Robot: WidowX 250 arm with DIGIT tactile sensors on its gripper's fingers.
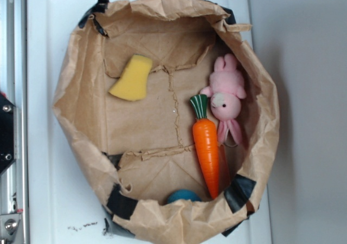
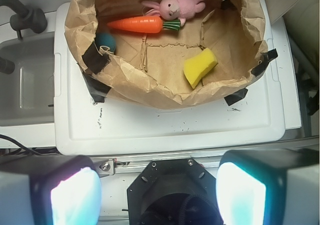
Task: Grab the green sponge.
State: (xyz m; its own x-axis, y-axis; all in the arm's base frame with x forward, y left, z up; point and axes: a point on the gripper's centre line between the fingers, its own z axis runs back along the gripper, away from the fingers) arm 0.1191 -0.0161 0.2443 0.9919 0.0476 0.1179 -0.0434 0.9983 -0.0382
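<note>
Green sponge (image 1: 132, 79): honestly looks pale yellow to us, a flat foam wedge with one curved edge, lying on the floor of the paper bag (image 1: 260, 92), near the bag's wall and well apart from the toys.
Carrot (image 1: 206, 146): toy one, across the bag floor from the sponge, leafy end touching the pink bunny (image 1: 227, 95).
Blue thing (image 1: 183, 196): half hidden under the bag rim past the carrot's tip, can't tell what it is.
Bag sits on: a white tray (image 2: 165, 130), with a sink (image 2: 22, 85) just beside it in the wrist view.
Gripper (image 2: 159, 195): spread wide, nothing between the pads (image 2: 75, 197), touching nothing, and it hangs outside the bag, well apart from the sponge.
Step in hand: we'd say the reach hasn't really begun.
How we'd do it well: come over the crumpled rim without snagging it, drop straight down onto the sponge, line the pads across its narrower width, and squeeze gently since foam squashes.
What could go wrong: clipping the bag wall next to the sponge and dragging the whole bag.
</note>
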